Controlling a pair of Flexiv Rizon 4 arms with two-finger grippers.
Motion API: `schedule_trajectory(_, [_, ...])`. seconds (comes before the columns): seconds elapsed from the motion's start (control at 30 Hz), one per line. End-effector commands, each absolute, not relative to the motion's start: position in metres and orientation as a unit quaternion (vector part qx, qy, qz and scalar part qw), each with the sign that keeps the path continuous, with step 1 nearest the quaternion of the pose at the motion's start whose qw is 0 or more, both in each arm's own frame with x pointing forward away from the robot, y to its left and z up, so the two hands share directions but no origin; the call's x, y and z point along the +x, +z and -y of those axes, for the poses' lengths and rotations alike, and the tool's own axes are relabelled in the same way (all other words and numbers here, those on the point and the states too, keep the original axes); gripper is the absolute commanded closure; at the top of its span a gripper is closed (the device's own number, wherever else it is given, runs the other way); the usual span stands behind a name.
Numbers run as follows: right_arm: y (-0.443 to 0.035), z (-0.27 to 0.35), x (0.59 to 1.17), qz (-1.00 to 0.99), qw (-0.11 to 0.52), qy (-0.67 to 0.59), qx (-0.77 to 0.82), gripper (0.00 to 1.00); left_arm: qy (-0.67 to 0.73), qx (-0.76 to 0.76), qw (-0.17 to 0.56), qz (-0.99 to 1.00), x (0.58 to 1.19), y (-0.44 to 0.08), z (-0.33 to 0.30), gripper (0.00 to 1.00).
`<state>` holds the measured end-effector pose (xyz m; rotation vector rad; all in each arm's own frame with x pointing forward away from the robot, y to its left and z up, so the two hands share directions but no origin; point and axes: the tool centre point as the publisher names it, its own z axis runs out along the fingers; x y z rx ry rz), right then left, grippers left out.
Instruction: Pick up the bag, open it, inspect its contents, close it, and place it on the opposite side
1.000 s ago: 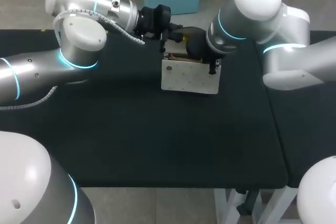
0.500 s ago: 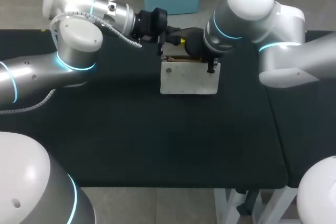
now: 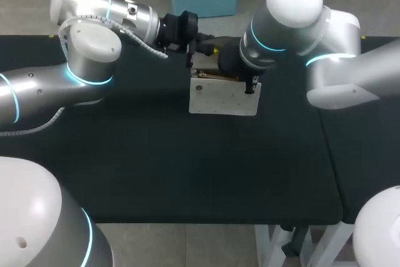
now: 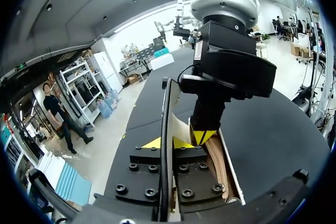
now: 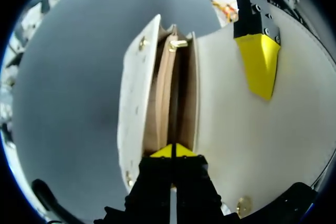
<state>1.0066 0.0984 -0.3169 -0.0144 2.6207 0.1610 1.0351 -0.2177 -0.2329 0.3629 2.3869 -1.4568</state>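
At the far middle of the bench point(image 3: 156, 167), the white bag point(image 3: 224, 95) stands where my arms meet. From my left wrist, my left end effector point(image 4: 173, 142) is clamped on the bag's raised flap point(image 4: 166, 103). From my right wrist, my right end effector point(image 5: 172, 150) is closed beside a tan inner wall point(image 5: 169, 93) in the bag's open mouth.

No legible txt, nos. or signs in any view. Only candidate: small white sticker point(image 4: 198, 51) on the black body of the right gripper point(image 4: 203, 136), left wrist view, print too small to read. The bag point(image 3: 222, 97) shows plain metal studs, no lettering.
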Motion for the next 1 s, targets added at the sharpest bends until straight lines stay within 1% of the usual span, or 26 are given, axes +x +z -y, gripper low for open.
schedule_trajectory(0.03, [-0.325, -0.113, 1.005, -0.965, 0.255, 0.052, -0.005, 1.00, -0.497, 0.137, 0.144, -0.845, 1.033, -0.225, 0.231, 1.00])
schedule_trajectory(0.47, [-0.328, -0.120, 0.994, -0.967, 0.248, 0.050, -0.005, 1.00, -0.491, 0.168, 0.131, -0.845, 1.025, -0.227, 0.225, 1.00])
schedule_trajectory(0.73, [-0.330, -0.121, 0.983, -0.972, 0.229, 0.044, 0.007, 0.99, -0.497, 0.179, 0.130, -0.839, 1.025, -0.234, 0.222, 1.00])
schedule_trajectory(0.87, [-0.335, -0.120, 0.980, -0.975, 0.216, 0.045, 0.022, 0.60, -0.502, 0.185, 0.132, -0.834, 1.023, -0.236, 0.220, 1.00])
schedule_trajectory(0.9, [-0.335, -0.119, 0.979, -0.976, 0.212, 0.043, 0.025, 0.53, -0.503, 0.185, 0.134, -0.834, 1.022, -0.237, 0.219, 1.00])
schedule_trajectory(0.97, [-0.337, -0.118, 0.977, -0.977, 0.207, 0.044, 0.032, 0.19, -0.505, 0.188, 0.136, -0.831, 1.021, -0.237, 0.217, 1.00])
schedule_trajectory(1.0, [-0.338, -0.117, 0.977, -0.977, 0.204, 0.044, 0.036, 0.08, -0.505, 0.189, 0.138, -0.831, 1.021, -0.237, 0.217, 1.00])
